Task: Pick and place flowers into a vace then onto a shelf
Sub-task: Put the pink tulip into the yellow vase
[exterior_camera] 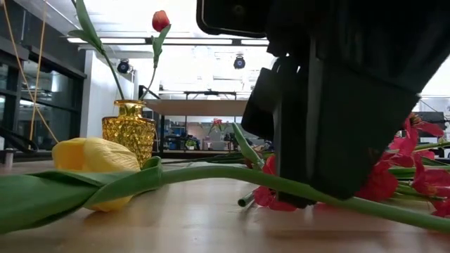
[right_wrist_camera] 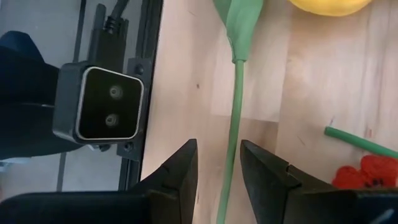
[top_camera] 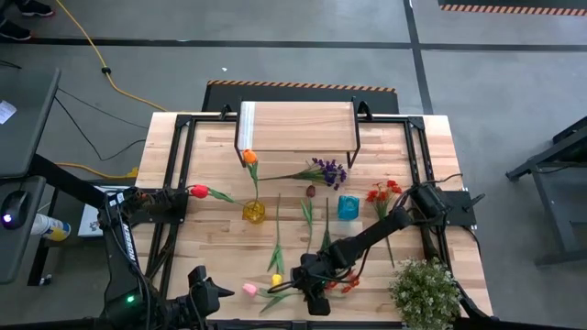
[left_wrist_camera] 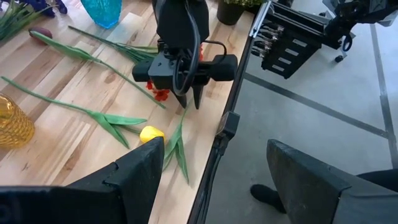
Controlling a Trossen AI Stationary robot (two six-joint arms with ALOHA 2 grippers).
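Landmark: yellow glass vase (top_camera: 254, 211), upright near mid-table, holding an orange tulip (top_camera: 249, 157) and a red tulip (top_camera: 199, 192). The vase is central, prob. so both arms can reach it

Remaining flowers lie flat on the table, heads pointing various ways, stems free for pickup:
- yellow tulip (top_camera: 276, 278) and pink tulip (top_camera: 249, 290), toward the front edge from the vase
- purple spray (top_camera: 328, 170), to the right of the vase, on the shelf side
- red spray (top_camera: 385, 193), further right, past the blue vase (top_camera: 348, 207)

Shelf (top_camera: 298, 127): behind the vase at the table's far edge, top bare

Right gripper (right_wrist_camera: 217, 168): down at the table near the front edge, right of the yellow tulip. Fingers narrow, straddling a green stem (right_wrist_camera: 233, 118) that runs between them. Whether the pads already touch the stem: cannot tell. Judgement: positioned to clamp the stem for lift

Left gripper (left_wrist_camera: 211, 177): off the front-left of the table, waiting. Fingers wide apart, nothing between them
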